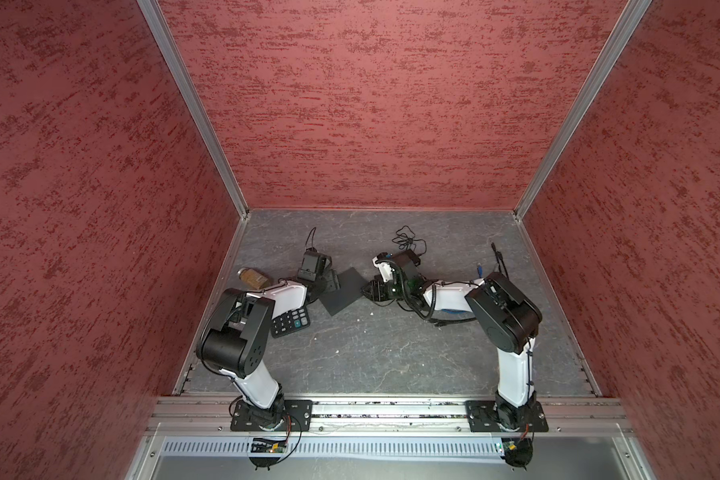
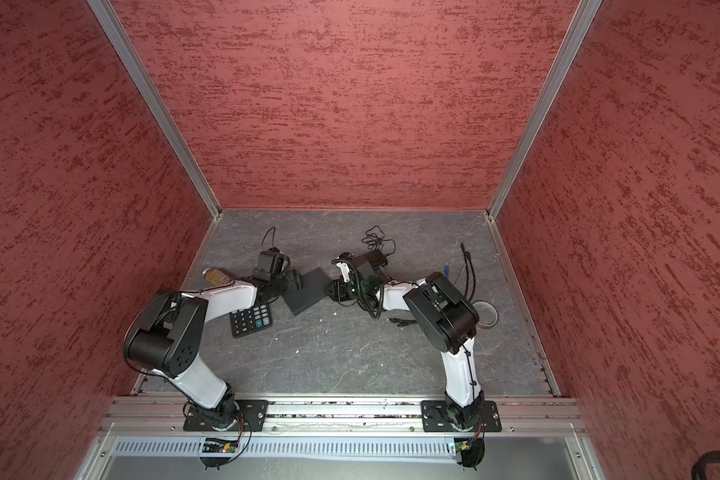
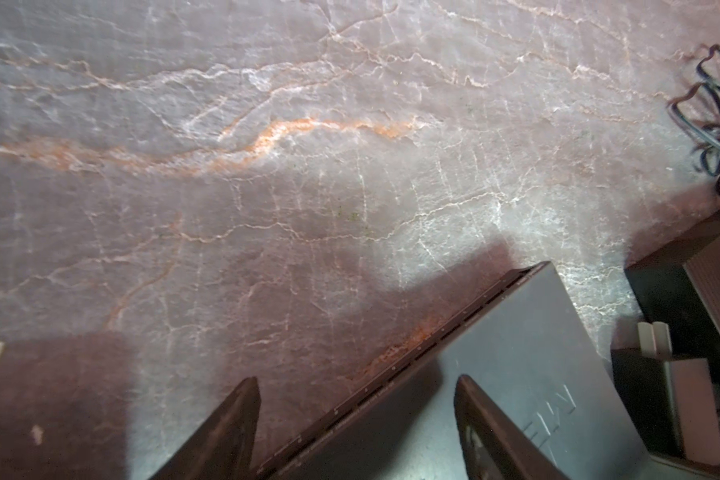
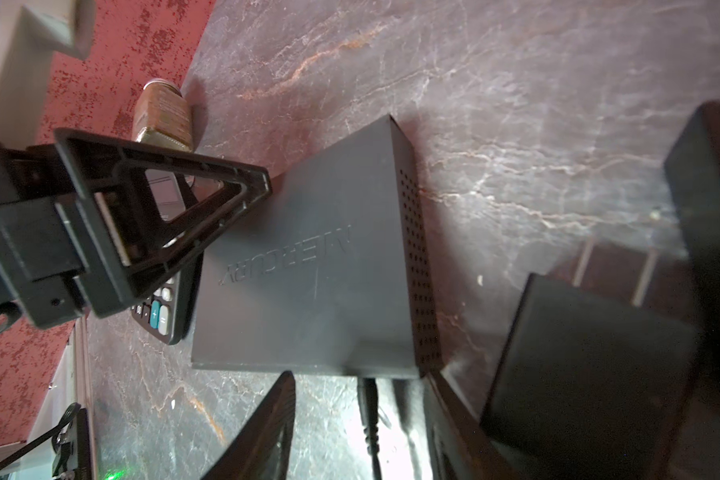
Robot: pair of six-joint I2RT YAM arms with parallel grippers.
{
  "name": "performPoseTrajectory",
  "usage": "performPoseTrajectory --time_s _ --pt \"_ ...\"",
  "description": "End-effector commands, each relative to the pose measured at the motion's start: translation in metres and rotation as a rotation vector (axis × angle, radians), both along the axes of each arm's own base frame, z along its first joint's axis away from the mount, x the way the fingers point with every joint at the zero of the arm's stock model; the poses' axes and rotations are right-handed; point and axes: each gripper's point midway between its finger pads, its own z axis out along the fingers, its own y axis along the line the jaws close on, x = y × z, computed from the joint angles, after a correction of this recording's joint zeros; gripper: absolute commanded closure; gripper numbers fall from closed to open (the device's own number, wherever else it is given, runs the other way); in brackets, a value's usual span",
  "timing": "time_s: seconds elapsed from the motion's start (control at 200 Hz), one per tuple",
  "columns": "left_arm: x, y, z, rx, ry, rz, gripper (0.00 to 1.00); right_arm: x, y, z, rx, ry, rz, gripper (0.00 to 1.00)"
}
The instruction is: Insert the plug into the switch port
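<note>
Right gripper (image 4: pixel 362 382) spread around black plug (image 4: pixel 368 415) at grey switch box (image 4: pixel 308 270); left gripper (image 3: pixel 356 380) spread astride its edge; one black calculator (image 1: pixel 290 322), one brown jar (image 1: pixel 253 277).

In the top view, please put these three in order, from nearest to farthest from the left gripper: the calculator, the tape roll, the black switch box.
From the left gripper, in a top view:
1. Black switch box: right at the gripper, in the middle.
2. Calculator: left side, closer to the robot's base.
3. Tape roll: far across, on the right side.
</note>
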Motion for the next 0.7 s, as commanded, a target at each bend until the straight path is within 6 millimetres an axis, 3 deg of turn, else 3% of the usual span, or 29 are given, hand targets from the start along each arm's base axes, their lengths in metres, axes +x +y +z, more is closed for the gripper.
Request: performPoseTrajectory --time_s 0.0,0.406,0.561,0.696 --pt "-0.043 -0.015 -0.034 -0.033 0.168 -0.039 0.25 0.005 0.013 0.013 0.045 -0.018 0.017 0.49" --pt "-0.069 -0.038 -0.044 -0.021 0.208 -0.096 0.25 0.014 0.026 0.018 0.065 -0.021 0.042 0.49" --pt "-0.077 -0.037 -0.049 -0.018 0.217 -0.091 0.25 0.015 0.026 0.017 0.060 -0.019 0.042 0.49" --pt "-0.071 -0.033 -0.046 -0.009 0.205 -0.080 0.25 0.016 0.020 0.016 0.030 -0.033 0.021 0.49"
